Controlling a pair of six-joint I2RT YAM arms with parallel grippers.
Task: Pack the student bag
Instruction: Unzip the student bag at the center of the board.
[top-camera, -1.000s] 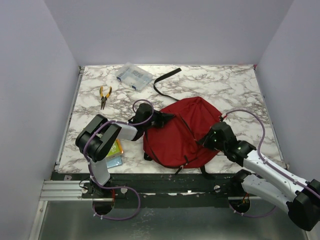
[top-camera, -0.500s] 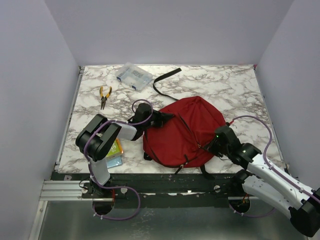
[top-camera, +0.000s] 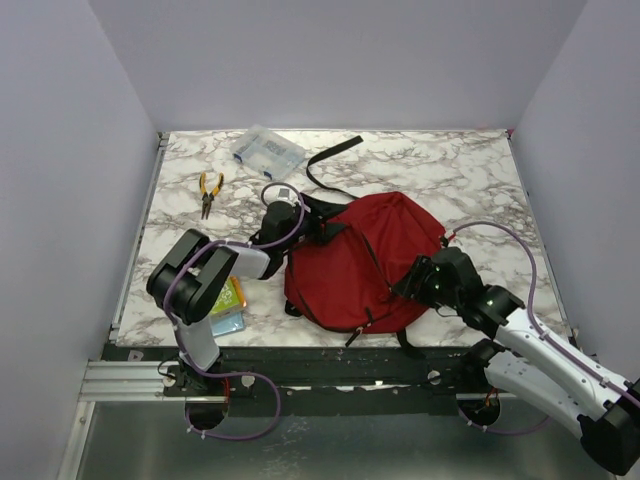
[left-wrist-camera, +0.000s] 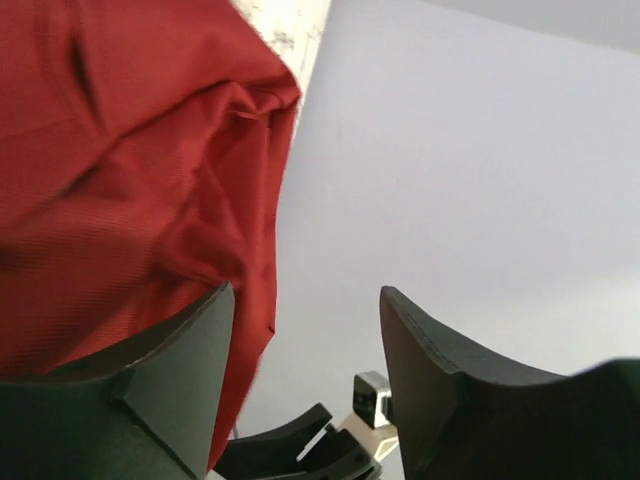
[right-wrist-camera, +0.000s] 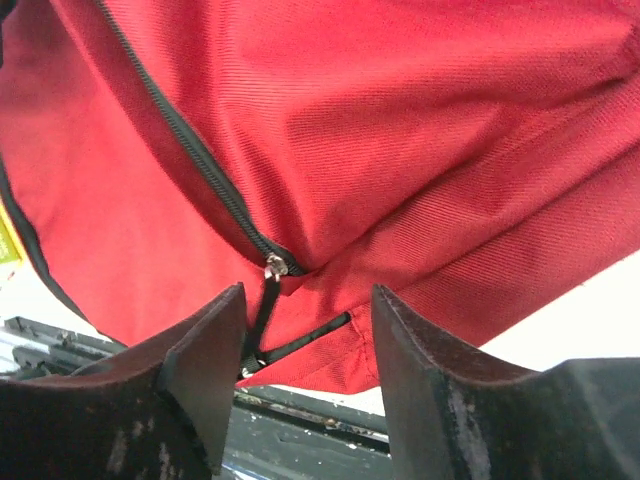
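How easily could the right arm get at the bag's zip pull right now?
Probably yes: the right gripper stands open just short of the zip pull on the student bag, nothing lying between them.

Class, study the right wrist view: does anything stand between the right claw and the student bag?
Nothing visible does. The right claw has its jaws open, with the student bag directly ahead. Its red fabric fills the view, and the zip pull is in line with the gap between them.

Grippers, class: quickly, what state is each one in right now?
Left gripper: open, holding nothing, beside the student bag.
Right gripper: open, holding nothing, zip pull just ahead.
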